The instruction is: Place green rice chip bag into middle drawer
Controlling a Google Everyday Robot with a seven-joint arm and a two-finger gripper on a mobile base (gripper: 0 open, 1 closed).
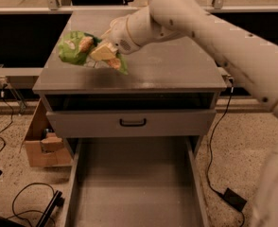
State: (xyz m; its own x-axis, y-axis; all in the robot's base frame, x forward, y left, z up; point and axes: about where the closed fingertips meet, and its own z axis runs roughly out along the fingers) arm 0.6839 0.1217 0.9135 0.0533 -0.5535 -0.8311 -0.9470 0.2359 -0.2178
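The green rice chip bag (pixel 74 47) is crumpled light-green foil with tan chip pictures. It hangs just above the left part of the grey cabinet top (pixel 167 70) and casts a shadow there. My gripper (pixel 104 50) is at the bag's right end, shut on it, with the white arm reaching in from the right. The middle drawer (pixel 134 183) is pulled out below, a long grey tray with low side walls, and nothing lies in it. It sits in front of and below the gripper.
A shut grey drawer front with a black handle (pixel 132 122) is above the open drawer. A cardboard box (pixel 40 143) stands on the floor at left. Cables (pixel 25 202) and a power adapter (pixel 234 198) lie on the speckled floor.
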